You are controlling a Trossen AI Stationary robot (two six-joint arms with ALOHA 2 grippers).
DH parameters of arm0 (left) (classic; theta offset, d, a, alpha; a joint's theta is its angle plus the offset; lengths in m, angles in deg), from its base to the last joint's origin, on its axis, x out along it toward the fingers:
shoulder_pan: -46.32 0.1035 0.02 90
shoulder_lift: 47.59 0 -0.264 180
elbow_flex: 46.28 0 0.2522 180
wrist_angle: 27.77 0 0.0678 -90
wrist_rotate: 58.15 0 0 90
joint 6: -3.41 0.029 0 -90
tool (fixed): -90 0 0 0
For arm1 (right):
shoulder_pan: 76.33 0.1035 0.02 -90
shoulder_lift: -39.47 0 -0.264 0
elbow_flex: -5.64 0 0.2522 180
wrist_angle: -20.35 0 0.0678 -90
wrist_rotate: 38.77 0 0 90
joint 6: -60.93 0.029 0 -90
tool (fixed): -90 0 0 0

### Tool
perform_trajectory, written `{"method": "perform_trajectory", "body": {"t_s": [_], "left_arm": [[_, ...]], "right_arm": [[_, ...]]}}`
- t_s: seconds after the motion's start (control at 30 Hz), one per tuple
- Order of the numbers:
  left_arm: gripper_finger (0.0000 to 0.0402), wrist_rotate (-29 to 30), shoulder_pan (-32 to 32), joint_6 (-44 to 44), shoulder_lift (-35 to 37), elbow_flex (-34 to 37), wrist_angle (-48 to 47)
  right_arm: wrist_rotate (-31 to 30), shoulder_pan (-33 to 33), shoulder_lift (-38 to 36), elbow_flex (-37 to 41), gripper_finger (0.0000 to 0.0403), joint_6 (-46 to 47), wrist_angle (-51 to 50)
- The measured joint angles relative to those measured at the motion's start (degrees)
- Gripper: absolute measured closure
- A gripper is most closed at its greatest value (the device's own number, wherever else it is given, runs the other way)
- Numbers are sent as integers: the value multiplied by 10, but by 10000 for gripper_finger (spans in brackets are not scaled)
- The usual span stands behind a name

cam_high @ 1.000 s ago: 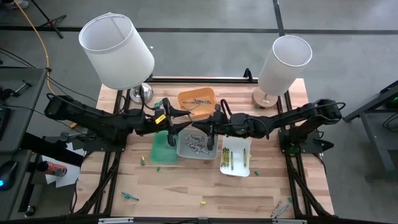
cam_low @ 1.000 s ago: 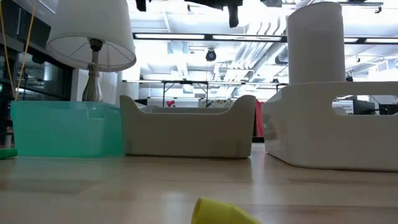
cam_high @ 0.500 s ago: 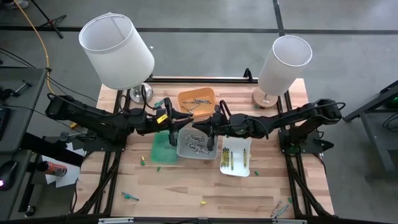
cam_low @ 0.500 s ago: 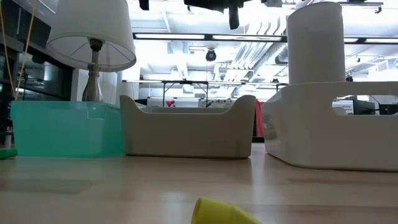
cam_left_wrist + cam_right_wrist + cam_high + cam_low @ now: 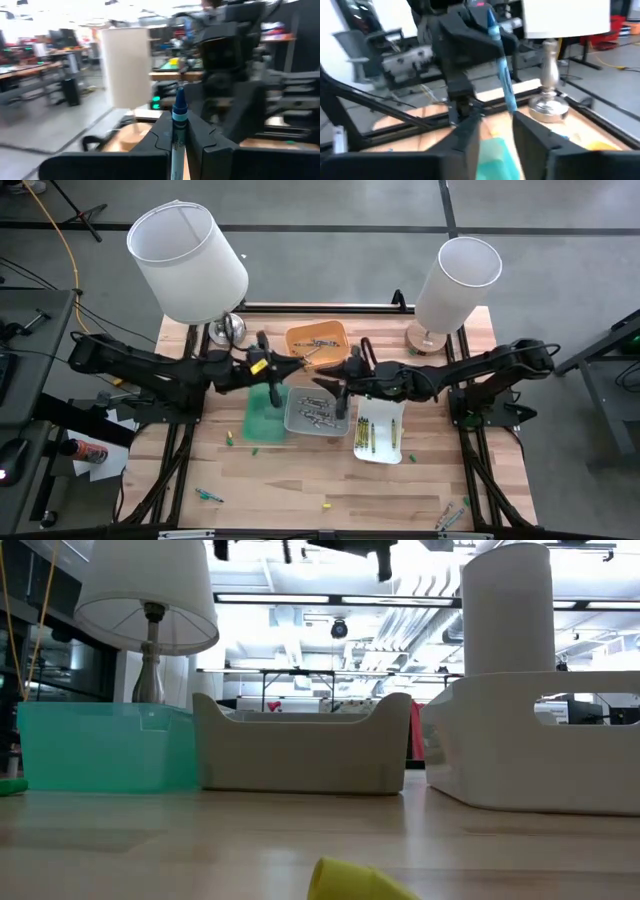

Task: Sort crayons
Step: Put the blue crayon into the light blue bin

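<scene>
In the middle of the high view, the left gripper (image 5: pixel 297 364) and right gripper (image 5: pixel 322 380) meet nose to nose above the grey plastic tray (image 5: pixel 318 411) of loose crayons (image 5: pixel 314 414). The left gripper's fingers (image 5: pixel 159 131) are clamped on a thin blue-wrapped crayon (image 5: pixel 178 112), its tip pointing up. In the right wrist view the right gripper's fingers (image 5: pixel 470 131) stand slightly apart, with that blue stick (image 5: pixel 501 75) above the gap between them; whether they touch it cannot be told. The orange tray (image 5: pixel 316 340) sits above centre, the green tray (image 5: pixel 266 416) left of the grey one, the white tray (image 5: pixel 379 430) right.
</scene>
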Motion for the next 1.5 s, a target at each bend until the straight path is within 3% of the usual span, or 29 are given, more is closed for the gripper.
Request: {"method": "perform_trajectory", "body": {"t_s": [0.27,0.57,0.73,0.93,1.23,1.5], "left_arm": [[398,45,14,-48,135,-1,-216],[399,75,-21,-340,191,-1,-500],[400,63,-46,-536,152,-1,-583],[400,-3,-50,-706,54,-1,-656],[396,-74,-28,-810,-104,-1,-661],[394,-96,-14,-822,-147,-1,-662]], "right_arm": [[-91,-2,-83,0,194,-20,-166],[-141,-2,-131,0,176,130,-377],[-149,-2,-130,0,176,229,-459],[-155,-2,-130,0,176,296,-494],[-183,-2,-130,0,176,339,-496],[-181,-2,-130,0,176,339,-496]]}}
